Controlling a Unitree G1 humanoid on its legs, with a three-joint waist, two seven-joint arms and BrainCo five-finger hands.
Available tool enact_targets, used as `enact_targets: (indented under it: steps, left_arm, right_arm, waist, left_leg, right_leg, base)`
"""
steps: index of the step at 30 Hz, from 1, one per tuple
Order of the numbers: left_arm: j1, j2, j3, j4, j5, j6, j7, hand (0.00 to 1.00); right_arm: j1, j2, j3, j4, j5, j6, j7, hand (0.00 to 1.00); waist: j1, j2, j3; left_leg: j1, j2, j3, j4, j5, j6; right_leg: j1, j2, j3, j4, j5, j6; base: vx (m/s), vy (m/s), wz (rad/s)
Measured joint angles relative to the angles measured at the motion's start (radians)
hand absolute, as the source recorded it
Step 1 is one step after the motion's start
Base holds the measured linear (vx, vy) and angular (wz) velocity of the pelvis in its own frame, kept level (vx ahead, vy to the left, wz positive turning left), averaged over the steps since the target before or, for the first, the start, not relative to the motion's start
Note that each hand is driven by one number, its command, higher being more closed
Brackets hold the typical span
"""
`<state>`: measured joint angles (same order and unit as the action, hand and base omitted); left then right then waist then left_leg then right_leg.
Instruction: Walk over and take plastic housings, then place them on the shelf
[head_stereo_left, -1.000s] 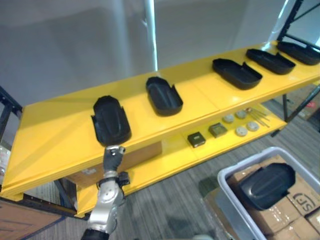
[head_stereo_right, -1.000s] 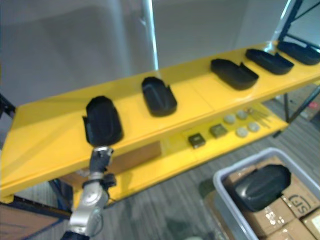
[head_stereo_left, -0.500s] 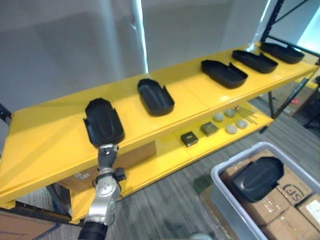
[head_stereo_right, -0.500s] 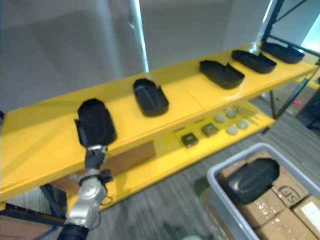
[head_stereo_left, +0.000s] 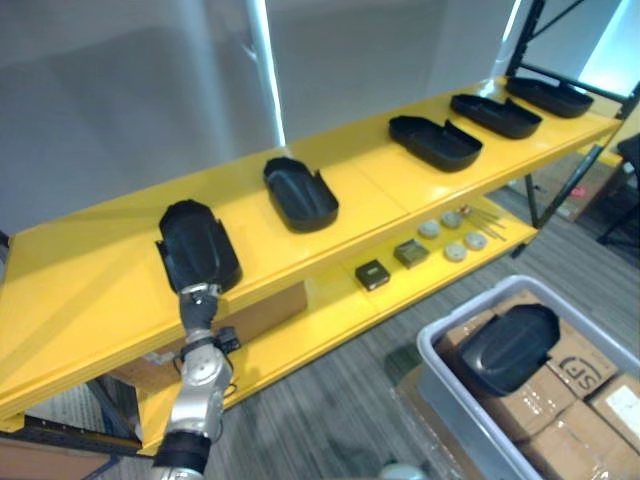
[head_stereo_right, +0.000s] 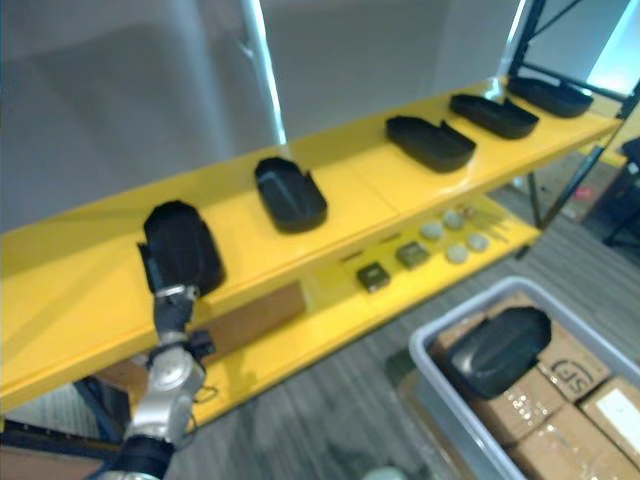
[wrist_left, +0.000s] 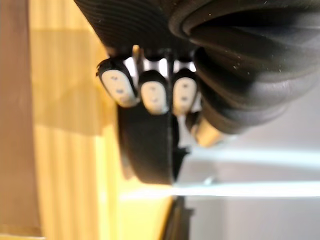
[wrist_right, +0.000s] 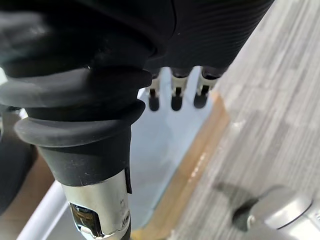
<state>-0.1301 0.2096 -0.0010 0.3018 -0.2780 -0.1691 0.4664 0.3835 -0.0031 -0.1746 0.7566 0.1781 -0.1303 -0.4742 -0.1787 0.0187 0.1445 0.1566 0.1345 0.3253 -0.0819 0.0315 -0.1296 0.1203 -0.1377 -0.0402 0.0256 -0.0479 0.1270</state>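
A two-level yellow shelf (head_stereo_left: 90, 290) is seen from above in the eye views, with five black plastic housings spaced well apart along its top level, hollow side up. The leftmost housing (head_stereo_left: 198, 245) lies flat near the shelf's front edge, and the left hand (head_stereo_left: 198, 302) is raised to its near end from below. The other four housings (head_stereo_left: 300, 193) are ranged away to the right, untouched. On the lower level, two small dark boxes (head_stereo_left: 371, 273) and a few pale round discs (head_stereo_left: 453, 250) are laid out. At lower right a grey bin (head_stereo_left: 440, 375) is set on a cardboard box on the carpeted floor (head_stereo_left: 330, 400). It is packed with cardboard boxes (head_stereo_left: 590, 395), and a sixth housing (head_stereo_left: 505, 345) is rested on top of them, domed side up. The left wrist view gives the grip from close up: the fingers (wrist_left: 152, 97) are curled over the near end of the leftmost housing. The thumb (wrist_left: 205, 134) is set beside its edge, so the piece is gripped while it lies on the shelf. In the right wrist view the right hand (wrist_right: 174, 99) is hung over the bin's pale wall and the carpet, its fingers loosely straight and apart, with nothing held.
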Motion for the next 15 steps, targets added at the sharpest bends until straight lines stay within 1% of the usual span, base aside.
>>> enact_targets:
  steps: [3, 7, 10, 15]
  left_arm:
    - [-0.019, 0.027, 0.012, 0.004, -0.001, 0.0, 0.001, 1.0]
    - [-0.055, 0.027, 0.029, 0.037, -0.022, 0.0, 0.009, 1.0]
    - [-0.075, 0.029, 0.03, 0.056, -0.031, 0.001, 0.023, 1.0]
    - [-0.111, 0.067, 0.043, 0.106, -0.038, 0.003, 0.031, 1.0]
  right_arm:
    - [0.004, -0.001, 0.0, -0.001, 0.0, 0.0, 0.007, 0.0]
    - [0.006, -0.003, 0.0, -0.003, 0.0, 0.001, 0.016, 0.0]
    - [0.008, -0.004, 0.0, -0.005, 0.0, 0.001, 0.017, 0.0]
    - [0.013, -0.004, 0.003, -0.016, 0.0, 0.003, 0.018, 0.0]
  waist:
    - [0.0, 0.0, 0.0]
    - [-0.005, 0.005, 0.017]
    - [-0.012, 0.006, 0.022]
    - [-0.027, 0.005, 0.033]
  left_leg:
    - [-0.001, 0.003, 0.013, 0.0, -0.002, -0.002]
    - [-0.001, 0.003, 0.013, 0.0, -0.001, -0.002]
    - [-0.001, 0.003, 0.013, 0.0, -0.002, -0.002]
    - [-0.001, 0.006, 0.016, 0.0, -0.002, -0.002]
  right_leg:
    - [-0.014, 0.004, 0.015, 0.005, 0.0, 0.0]
    - [-0.014, 0.004, 0.015, 0.006, 0.0, 0.0]
    - [-0.015, 0.004, 0.015, 0.008, -0.001, -0.001]
    - [-0.02, 0.007, 0.017, 0.015, -0.002, -0.003]
  base:
    - [0.0, -0.003, -0.12]
    - [0.0, 0.0, -0.02]
    - [0.0, 0.0, 0.0]
    - [0.0, 0.0, 0.0]
